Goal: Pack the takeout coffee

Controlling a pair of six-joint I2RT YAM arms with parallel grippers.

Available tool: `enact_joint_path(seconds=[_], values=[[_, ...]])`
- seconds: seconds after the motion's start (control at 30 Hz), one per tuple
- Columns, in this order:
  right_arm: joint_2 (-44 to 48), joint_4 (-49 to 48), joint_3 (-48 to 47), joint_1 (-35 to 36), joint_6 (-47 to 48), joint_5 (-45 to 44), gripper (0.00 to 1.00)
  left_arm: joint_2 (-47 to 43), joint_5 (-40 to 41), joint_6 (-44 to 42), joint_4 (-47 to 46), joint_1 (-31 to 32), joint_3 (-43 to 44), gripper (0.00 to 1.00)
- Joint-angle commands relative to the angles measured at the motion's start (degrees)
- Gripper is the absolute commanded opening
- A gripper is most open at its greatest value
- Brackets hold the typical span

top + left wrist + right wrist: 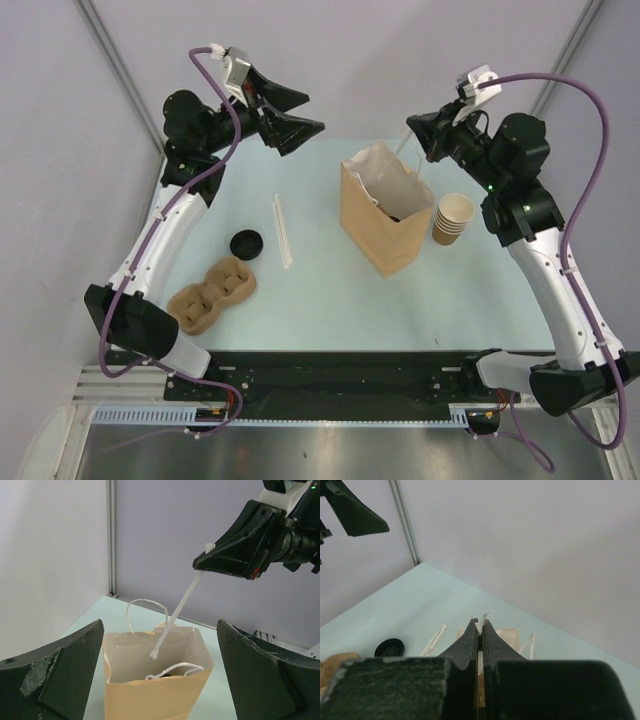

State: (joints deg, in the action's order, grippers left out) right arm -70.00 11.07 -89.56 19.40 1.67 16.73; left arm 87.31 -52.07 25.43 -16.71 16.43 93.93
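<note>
From above, we see the open brown paper bag on the desk; the dark shape inside is, we judge, the black-lidded tan paper takeout coffee, already packed. The left gripper hangs released. From the left wrist, the right gripper pinches a white wrapped straw at the bag's mouth; its own view shows clenched jaws.

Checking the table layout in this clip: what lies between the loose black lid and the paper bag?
In the top view, white wrapped straws lie flat on the table between the black lid and the paper bag, nearer the lid.
</note>
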Motion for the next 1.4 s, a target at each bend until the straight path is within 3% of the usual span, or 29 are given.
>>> enact_joint_path(seconds=[0.0, 0.5, 0.93, 1.07, 1.2, 1.37], values=[[-0.3, -7.2, 2.4, 0.9, 1.6, -0.1, 0.00, -3.9, 1.9, -1.3, 1.4, -1.0, -1.7, 0.99], [-5.3, -17.2, 9.9, 2.0, 7.1, 0.6, 0.00, -7.2, 3.8, -5.3, 4.5, -2.1, -5.1, 0.99], [-9.3, -23.2, 13.7, 2.0, 6.5, 1.5, 0.00, -6.1, 4.1, -6.5, 6.2, -2.7, -3.8, 0.99], [-8.6, -19.0, 13.9, 1.4, 4.5, 4.5, 0.59, -5.5, 4.0, -6.8, 6.6, -2.8, -3.7, 1.00], [-4.9, -13.4, 13.9, 1.0, 3.4, 5.2, 0.74, -5.1, 3.8, -6.6, 6.5, -3.0, -3.9, 1.00], [0.9, -9.2, 13.8, 1.1, 2.9, 5.3, 0.84, -4.1, 3.0, -6.4, 6.3, -3.0, -3.9, 1.00]])
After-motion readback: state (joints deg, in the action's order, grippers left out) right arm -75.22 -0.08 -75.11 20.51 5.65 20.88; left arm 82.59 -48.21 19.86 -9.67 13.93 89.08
